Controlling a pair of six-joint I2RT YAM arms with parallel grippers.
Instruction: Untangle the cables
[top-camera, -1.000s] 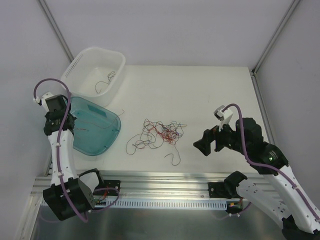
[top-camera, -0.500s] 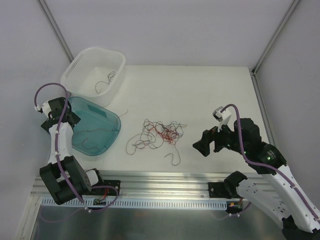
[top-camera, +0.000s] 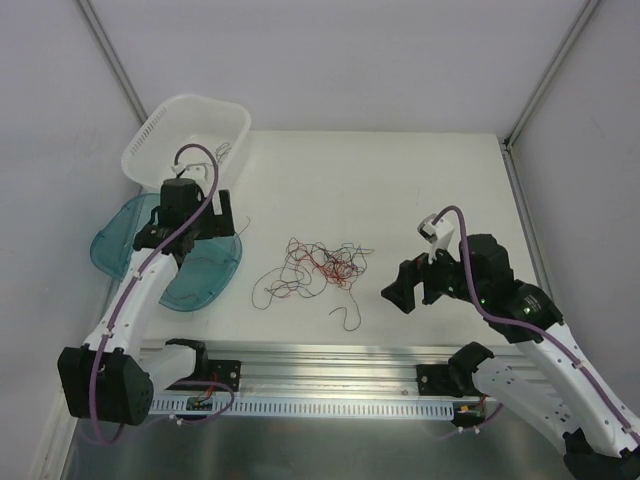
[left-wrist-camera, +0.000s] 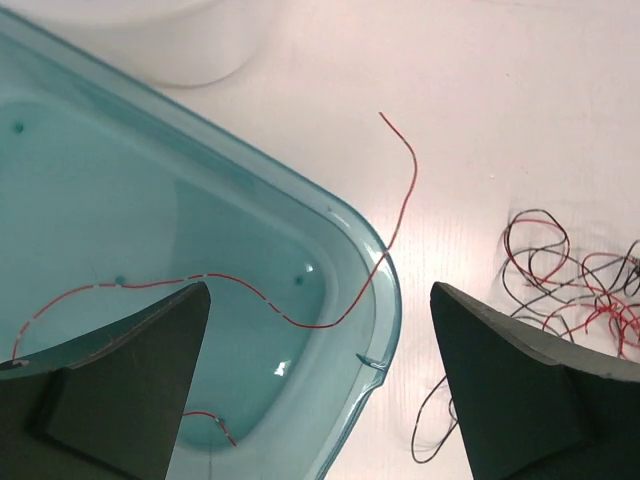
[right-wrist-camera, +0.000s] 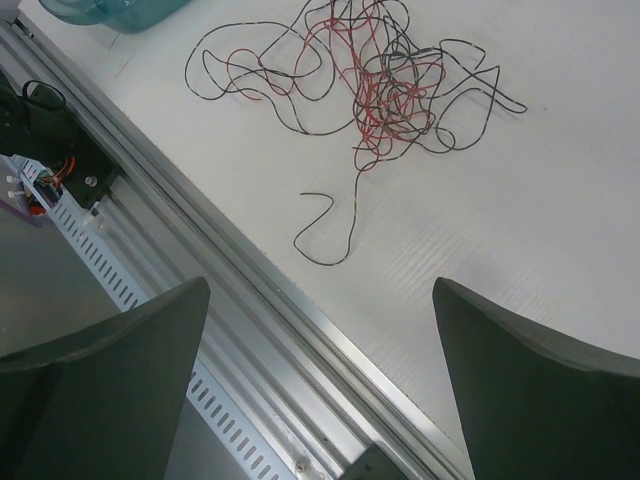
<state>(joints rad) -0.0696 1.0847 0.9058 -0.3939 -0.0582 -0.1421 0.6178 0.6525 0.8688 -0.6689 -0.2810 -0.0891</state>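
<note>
Two grippers flank the cables (top-camera: 318, 266), a red-and-dark tangle: the left gripper (left-wrist-camera: 320, 290) to its left, the right gripper (right-wrist-camera: 320, 285) to its right, both with fingers spread and empty, seemingly ready to draw strands out. Left of the tangle a white basket (top-camera: 150, 135) holds dark strands and a teal tray (top-camera: 115, 245) red ones, suggesting sorting by colour. One red strand (left-wrist-camera: 290, 320) trails over the tray's rim toward the tangle; a hooked dark strand (right-wrist-camera: 325, 235) lies free on its near side.

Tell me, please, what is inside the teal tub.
A long red wire trailing over the rim, and a short red piece. The left gripper's fingers hide the near part.
</note>
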